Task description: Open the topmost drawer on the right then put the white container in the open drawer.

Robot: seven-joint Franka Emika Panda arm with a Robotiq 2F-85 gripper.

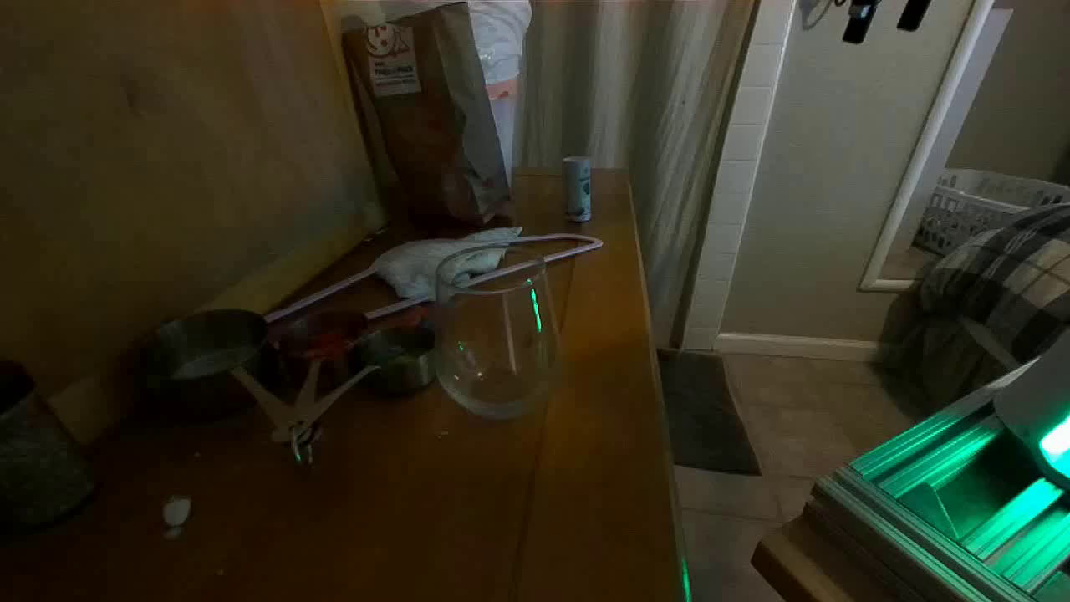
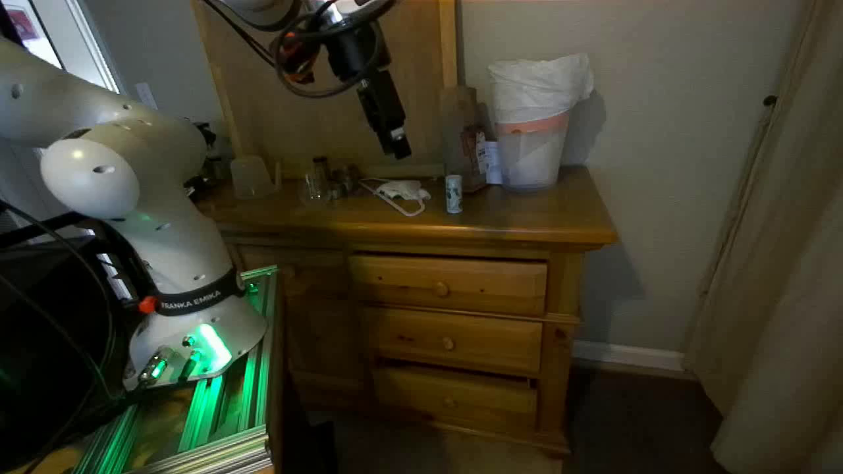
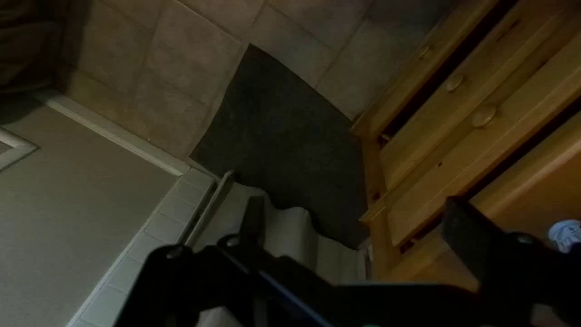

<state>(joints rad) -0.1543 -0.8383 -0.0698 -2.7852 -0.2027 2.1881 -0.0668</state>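
A: What could spoil the job?

B: The long honey-brown wooden counter [image 2: 527, 210]: its front edge juts forward, so a low approach might strike it.

A: And beneath that edge?

B: The flat-fronted, honey-brown wooden topmost drawer [image 2: 464, 283], which looks barely ajar. An off-centre pull could wedge it; stopping short would leave too narrow a slot.

A: The tool?

B: The black, blocky, hard-cased 2-fingered gripper [image 3: 353, 200] hangs above and out beyond the front edge, jaws wide apart, nothing between them. In such dim light depth is easy to misjudge, and it might close on air.

A: Which leaves the slim white cylindrical container [image 2: 454, 193] with blue-green print, card or plastic by its look.

B: It stands between the counter's middle and its right front corner, nearer the front edge than the back edge. A glancing touch could tip it, and being round, it would probably roll toward the drop.

A: Which way does it point?

B: Straight up: its long axis is vertical, 1 flat end on the counter.
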